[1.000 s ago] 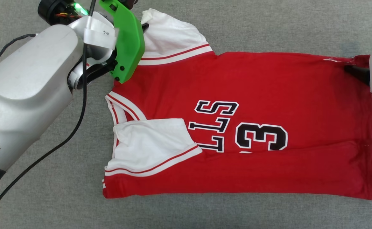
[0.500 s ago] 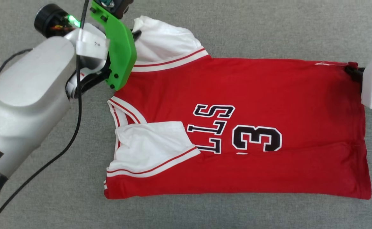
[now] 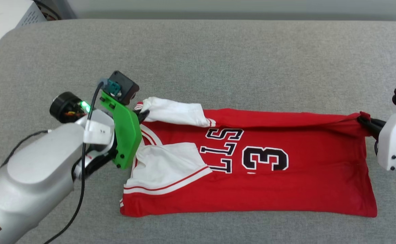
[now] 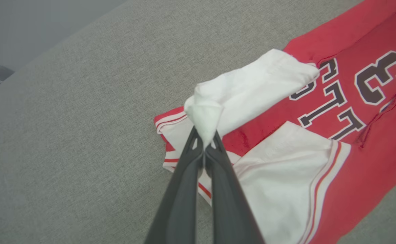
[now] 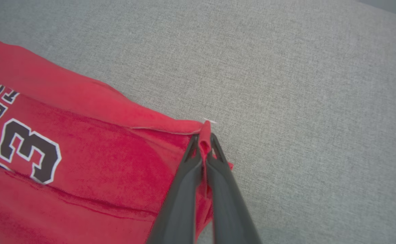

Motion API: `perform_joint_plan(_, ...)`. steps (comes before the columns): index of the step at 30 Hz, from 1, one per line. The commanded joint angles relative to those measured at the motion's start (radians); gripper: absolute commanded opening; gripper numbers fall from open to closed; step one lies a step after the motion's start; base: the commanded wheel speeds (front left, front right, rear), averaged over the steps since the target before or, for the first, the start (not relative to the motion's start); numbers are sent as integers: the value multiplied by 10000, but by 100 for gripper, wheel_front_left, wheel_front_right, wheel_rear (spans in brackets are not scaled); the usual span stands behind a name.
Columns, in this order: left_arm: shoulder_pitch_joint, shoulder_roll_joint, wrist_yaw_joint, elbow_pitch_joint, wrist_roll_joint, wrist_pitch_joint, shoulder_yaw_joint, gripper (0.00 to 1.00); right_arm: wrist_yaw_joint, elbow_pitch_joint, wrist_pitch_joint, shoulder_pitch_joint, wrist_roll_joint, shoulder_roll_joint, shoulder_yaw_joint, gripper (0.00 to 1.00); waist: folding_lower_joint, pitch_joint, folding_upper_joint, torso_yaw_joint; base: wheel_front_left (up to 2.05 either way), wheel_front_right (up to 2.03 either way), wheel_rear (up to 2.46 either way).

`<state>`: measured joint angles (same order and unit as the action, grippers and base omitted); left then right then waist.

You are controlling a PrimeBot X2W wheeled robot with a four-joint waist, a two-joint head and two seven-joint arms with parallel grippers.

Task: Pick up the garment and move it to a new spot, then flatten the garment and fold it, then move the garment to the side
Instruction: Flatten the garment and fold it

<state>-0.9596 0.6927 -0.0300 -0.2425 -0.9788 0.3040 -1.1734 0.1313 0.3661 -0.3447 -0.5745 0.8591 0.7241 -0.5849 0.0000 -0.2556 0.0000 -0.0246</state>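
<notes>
In the head view, the red jersey-style garment (image 3: 286, 189) with white short sleeves lies spread on the grey woven padded surface (image 3: 218, 61), its black white-outlined number 3 (image 3: 265, 158) facing up. The left gripper (image 3: 143, 115), left of the 3 and a little beyond it, is clamped on the far white sleeve (image 3: 174, 113). The right gripper (image 3: 365, 121), right of the 3, is clamped on the far hem corner. The far long edge between them is raised and rolled toward the 3. This looks like the lengthwise fold, and it should go best if both arms carry that edge over the 3 at one pace, taut and level, and lay it along the near edge. The near white sleeve (image 3: 167, 166), already folded in just left of the 3, could ruck up under the incoming layer. A black cable (image 3: 79, 203) trails from the left arm well left of the 3, and a white box (image 3: 8, 17) sits far off to the left beyond it. In the left wrist view, the dark fingers are fully closed on a bunched tip of sleeve, and the rest of the sleeve sags toward the letters beside the 3, so it may land crumpled. In the right wrist view, the fingers are closed with a thin fold of red hem between them. The hold looks slight, so a hard pull might slip it.
</notes>
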Motion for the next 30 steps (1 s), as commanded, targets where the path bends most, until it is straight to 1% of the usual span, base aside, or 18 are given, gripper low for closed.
perform_joint_plan(1, 396, 149, 175, 197, -139, -95, -50, 0, -6, -117, 147, 342, 115, 90, -8, 0, 0, 424, 0, -71, 0, 0, 0)
perform_joint_plan(4, 1048, 394, 489, 669, -238, -189, -188, 0, -6, -333, 378, 998, 217, 264, 30, 0, 0, 644, 0, -97, 0, 0, 0)
perform_joint_plan(9, 2059, 691, 838, 1125, -464, -367, -383, 0, -6, -584, 611, 2087, 395, 408, 275, 0, 0, 845, 0, -133, 0, 0, 0)
perform_joint_plan(10, 2607, 760, 1049, 1260, -546, -493, -488, 0, -6, -779, 747, 2721, 425, 428, 475, 0, 0, 874, 0, -144, 0, 0, 0)
perform_joint_plan(14, 3127, 755, 1217, 1240, -589, -578, -603, 0, -6, -943, 642, 3356, 380, 340, 650, 0, 0, 746, 0, -143, 0, 0, 0)
perform_joint_plan(18, 3440, 519, 1245, 951, -686, -629, -669, 0, -6, -781, 316, 3781, 319, 122, 693, 0, 0, 510, 0, -161, 0, 0, 0)
perform_joint_plan(21, 3559, 262, 1263, 546, -686, -789, -662, 0, -6, -619, 278, 3931, 220, -77, 748, 0, 0, 406, 0, -171, 0, 0, 0)
perform_joint_plan(22, 3584, 223, 1302, 467, -686, -914, -616, 9, -6, -616, 308, 3930, 253, -136, 806, 18, 0, 414, 0, -161, 0, 0, 0)
perform_joint_plan(23, 3606, 188, 1392, 388, -630, -1207, -514, 97, -6, -660, 311, 3920, 270, -173, 844, 100, 0, 458, 0, -141, 0, 0, 0)
perform_joint_plan(24, 3656, 162, 1480, 331, -634, -1461, -403, 100, -6, -707, 328, 3917, 271, -170, 891, 100, 0, 525, 0, -128, 0, 0, 0)
perform_joint_plan(26, 3845, 197, 1619, 300, -732, -1952, -174, 100, -6, -889, 275, 3946, 40, 13, 875, 100, 0, 750, 0, -83, 0, 0, 0)
perform_joint_plan(28, 3976, 344, 1926, 342, -647, -2511, 62, 100, -6, -1205, 189, 4028, 386, -5, 1130, 100, 0, 924, 0, -29, 0, 0, 0)
perform_joint_plan(30, 4079, 440, 2230, 484, -516, -2966, 221, 100, -6, -1599, -55, 4147, 820, 123, 1436, 100, 0, 1076, 0, -32, 0, 0, 0)
